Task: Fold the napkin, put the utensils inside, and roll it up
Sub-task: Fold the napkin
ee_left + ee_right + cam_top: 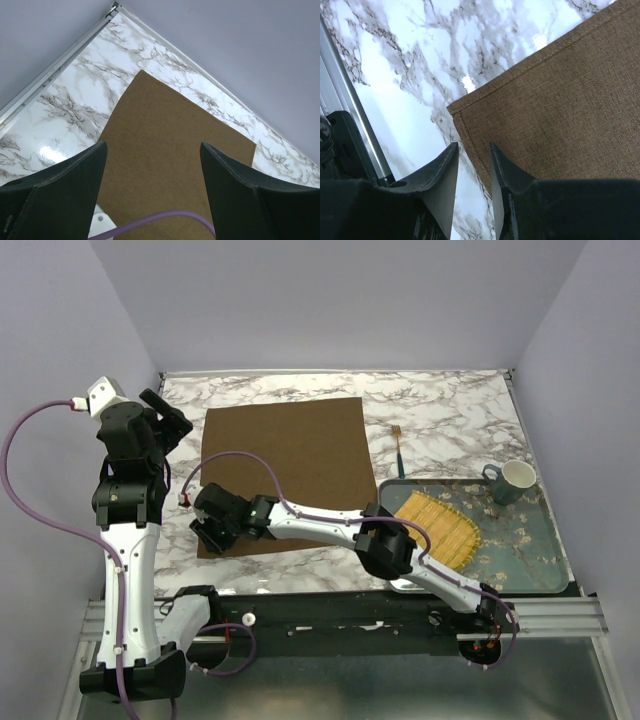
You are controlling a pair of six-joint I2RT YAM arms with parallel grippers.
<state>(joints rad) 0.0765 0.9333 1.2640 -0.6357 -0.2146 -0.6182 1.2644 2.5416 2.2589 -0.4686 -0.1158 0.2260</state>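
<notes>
1. Left claw (165, 422): jaws wide apart, empty; the dark brown square cloth napkin (285, 465) lies flat beside it, unfolded.
2. Right claw (474, 147): jaws almost together at the napkin's corner; whether clamped, I cannot tell.
3. Slim gold-tined, teal-handled fork (397, 445) lies well right of it; folding, loading, rolling remain.

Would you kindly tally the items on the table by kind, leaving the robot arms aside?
napkin: 1
fork: 1
mug: 1
bamboo mat: 1
tray: 1
Total: 5
</notes>
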